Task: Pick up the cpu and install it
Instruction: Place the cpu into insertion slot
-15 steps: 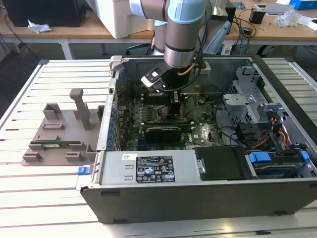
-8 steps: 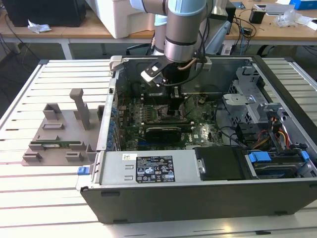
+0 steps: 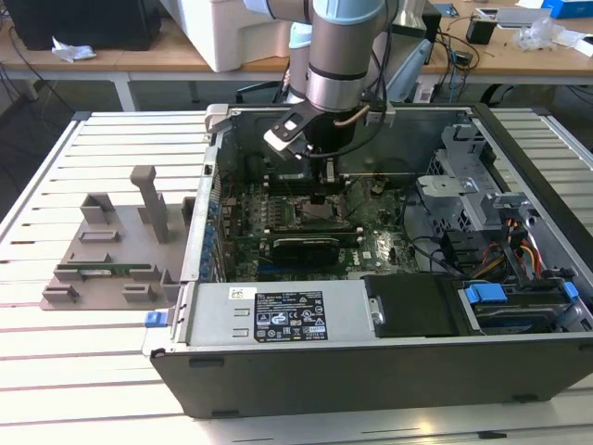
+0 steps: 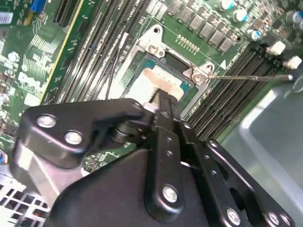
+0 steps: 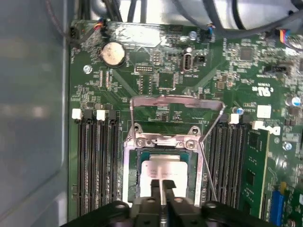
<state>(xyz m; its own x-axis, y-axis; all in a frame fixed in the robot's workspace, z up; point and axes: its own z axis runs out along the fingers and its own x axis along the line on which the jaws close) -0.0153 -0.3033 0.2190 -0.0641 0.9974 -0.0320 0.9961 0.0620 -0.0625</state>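
In the open socket (image 5: 163, 142), cpu (image 5: 158, 169) between memory slots (image 5: 94, 165)

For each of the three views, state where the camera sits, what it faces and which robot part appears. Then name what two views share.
Exterior view: off the arm, looking down into the open computer case; the arm and pincer show.
First wrist view: on the arm, facing the motherboard; the pincer shows.
Second wrist view: on the arm, looking along the pincer's body at the socket.
Shared: both wrist views show the cpu at the open socket.
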